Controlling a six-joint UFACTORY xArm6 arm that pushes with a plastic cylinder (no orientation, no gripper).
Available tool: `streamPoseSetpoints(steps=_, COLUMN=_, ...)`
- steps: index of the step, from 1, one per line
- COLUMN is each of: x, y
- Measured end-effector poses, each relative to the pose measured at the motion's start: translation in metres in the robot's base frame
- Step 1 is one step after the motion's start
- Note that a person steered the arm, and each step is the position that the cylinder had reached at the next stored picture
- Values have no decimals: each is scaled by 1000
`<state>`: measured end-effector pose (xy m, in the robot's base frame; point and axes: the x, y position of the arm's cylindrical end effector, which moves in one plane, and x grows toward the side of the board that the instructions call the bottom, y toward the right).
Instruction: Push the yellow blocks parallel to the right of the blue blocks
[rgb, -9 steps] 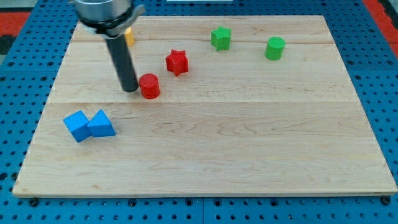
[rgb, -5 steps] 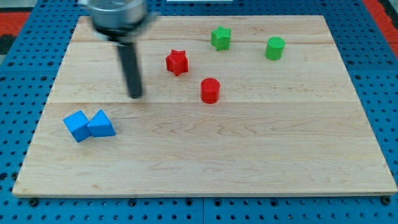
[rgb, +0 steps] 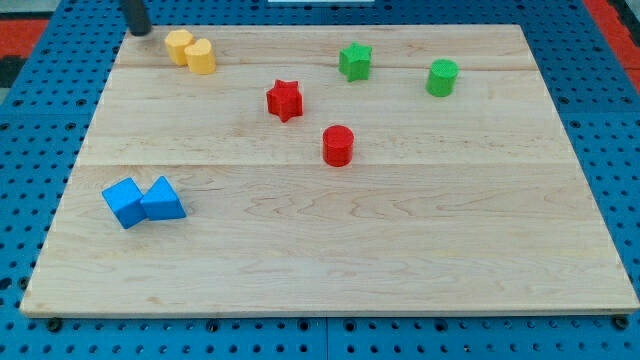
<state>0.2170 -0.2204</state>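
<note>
Two yellow blocks sit touching at the view's top left: a yellow hexagonal block (rgb: 179, 45) and a yellow heart block (rgb: 201, 56). Two blue blocks sit touching at the lower left: a blue cube (rgb: 124, 202) and a blue triangular block (rgb: 162, 200). My tip (rgb: 139, 31) is at the top left corner, just off the board's top edge, a short way to the left of the yellow blocks and apart from them.
A red star block (rgb: 284, 100) and a red cylinder (rgb: 338, 145) lie near the middle. A green star block (rgb: 354, 61) and a green cylinder (rgb: 442, 77) lie at the top right. The wooden board (rgb: 400, 250) rests on a blue pegboard.
The red cylinder was pushed right, from next to the rod to the middle. My rod then moved back and left to the top left corner, uncovering the yellow blocks.
</note>
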Motion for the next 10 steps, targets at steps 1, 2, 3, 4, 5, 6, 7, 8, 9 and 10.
streamPoseSetpoints(steps=1, x=18, y=49)
streamPoseSetpoints(steps=2, x=39, y=64)
streamPoseSetpoints(steps=3, x=58, y=92)
streamPoseSetpoints(steps=4, x=96, y=128)
streamPoseSetpoints(steps=5, x=138, y=135)
streamPoseSetpoints(steps=6, x=171, y=135)
streamPoseSetpoints(steps=7, x=191, y=140)
streamPoseSetpoints(steps=8, x=163, y=102)
streamPoseSetpoints(steps=9, x=138, y=118)
streamPoseSetpoints(steps=10, x=149, y=164)
